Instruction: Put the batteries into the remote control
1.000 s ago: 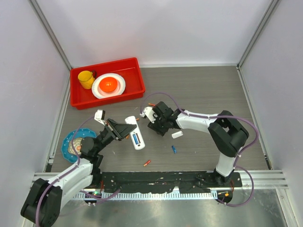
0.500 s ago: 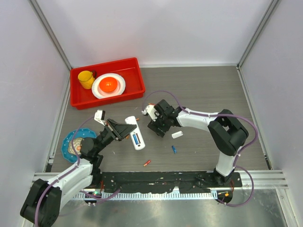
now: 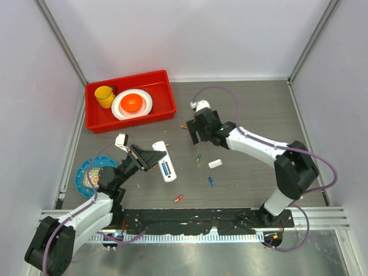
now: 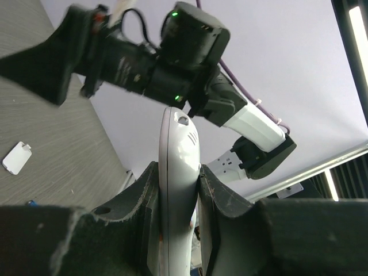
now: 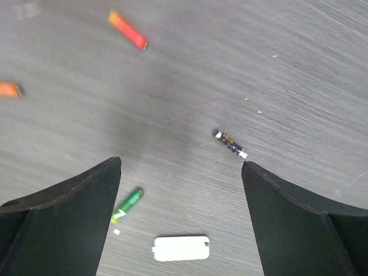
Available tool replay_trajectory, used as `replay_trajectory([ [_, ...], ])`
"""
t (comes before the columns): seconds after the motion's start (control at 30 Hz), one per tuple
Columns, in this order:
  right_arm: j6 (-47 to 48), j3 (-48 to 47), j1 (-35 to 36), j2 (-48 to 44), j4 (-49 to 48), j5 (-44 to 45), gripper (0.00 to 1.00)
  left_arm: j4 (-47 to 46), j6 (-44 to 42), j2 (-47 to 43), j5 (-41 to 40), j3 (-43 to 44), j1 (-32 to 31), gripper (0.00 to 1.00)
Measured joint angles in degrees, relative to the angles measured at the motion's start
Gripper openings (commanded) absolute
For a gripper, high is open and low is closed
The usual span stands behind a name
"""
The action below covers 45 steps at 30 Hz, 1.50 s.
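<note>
One green cylindrical battery [image 3: 198,156] now lies in plain sight on the grey bench [image 3: 253,103]. It sits between the small white oblong plastic remote control [image 3: 163,161] and a short white cover piece [image 3: 215,164]. A second ago the right arm [image 3: 253,146] hung over that very spot, close against the remote. Since then it has swung off toward the far edge. The right jaws have spread from part open to fully wide, and the wrist view shows nothing between them.

My reading is that the battery was let go without seating, so it is not yet loaded and needs picking up again.

The remote has not shifted. It is held up off the bench toward the near-left corner, slotted back turned upward, with the left jaws clamped tight on its sides. A bluish shape shows in the slot, but I cannot tell whether it is a seated battery.

The right arm is stretched long, elbow toward the right edge, wrist tipped down at the bench. The left arm [image 3: 86,213] reaches up from its base, forearm angled inward.
</note>
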State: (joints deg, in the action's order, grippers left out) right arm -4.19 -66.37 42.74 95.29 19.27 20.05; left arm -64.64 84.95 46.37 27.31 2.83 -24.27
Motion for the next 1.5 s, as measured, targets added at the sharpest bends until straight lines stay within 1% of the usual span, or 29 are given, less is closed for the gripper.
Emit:
replay_trajectory([
  [0.1, -10.9, 0.0, -4.2, -3.7, -1.3, -0.7, 0.81, 0.8, -0.2, 0.0, -0.4, 0.0, 0.0, 0.00],
  [0.13, -14.7, 0.1, -5.2, -4.5, -1.6, -0.8, 0.75, 1.3, -0.3, 0.0, -0.6, 0.0, 0.0, 0.00],
  [0.23, -25.1, 2.3, -6.9, -5.6, -2.3, -0.5, 0.70, 3.3, -1.0, -0.5, -1.0, 0.0, 0.0, 0.00],
  [0.3, -30.8, 4.0, -5.2, -5.3, -1.7, 0.0, 0.68, 4.6, -1.5, -1.3, -1.4, 0.0, 0.0, 0.00],
  [0.37, -35.1, 4.4, -1.9, -4.5, -0.2, 1.3, 0.65, 5.9, -1.7, -2.1, -1.7, 0.0, 0.0, 0.00],
  [0.5, -41.5, 3.7, 2.9, -1.4, 1.3, 1.9, 0.58, 8.3, -1.9, -3.7, -2.3, -0.1, 0.0, 0.00],
  [0.57, -44.2, 3.6, 3.8, 0.3, 2.1, 2.1, 0.55, 9.2, -2.1, -4.3, -2.6, -0.1, 0.0, 0.00],
  [0.73, -48.7, 3.5, 5.0, 3.6, 4.4, 3.1, 0.49, 10.5, -2.8, -4.9, -3.0, -0.1, 0.0, 0.00],
  [0.9, -51.2, 3.3, 6.0, 5.1, 5.7, 3.9, 0.46, 11.8, -3.1, -4.9, -3.3, -0.1, -0.6, 0.00],
  [1.2, -52.5, 2.2, 6.4, 7.1, 6.8, 4.8, 0.42, 12.5, -3.3, -4.9, -3.7, -0.1, -1.4, 0.00],
  [1.5, -53.2, 2.2, 6.4, 8.2, 7.4, 5.5, 0.40, 12.7, -3.4, -5.3, -3.8, -0.1, -1.6, 0.00],
])
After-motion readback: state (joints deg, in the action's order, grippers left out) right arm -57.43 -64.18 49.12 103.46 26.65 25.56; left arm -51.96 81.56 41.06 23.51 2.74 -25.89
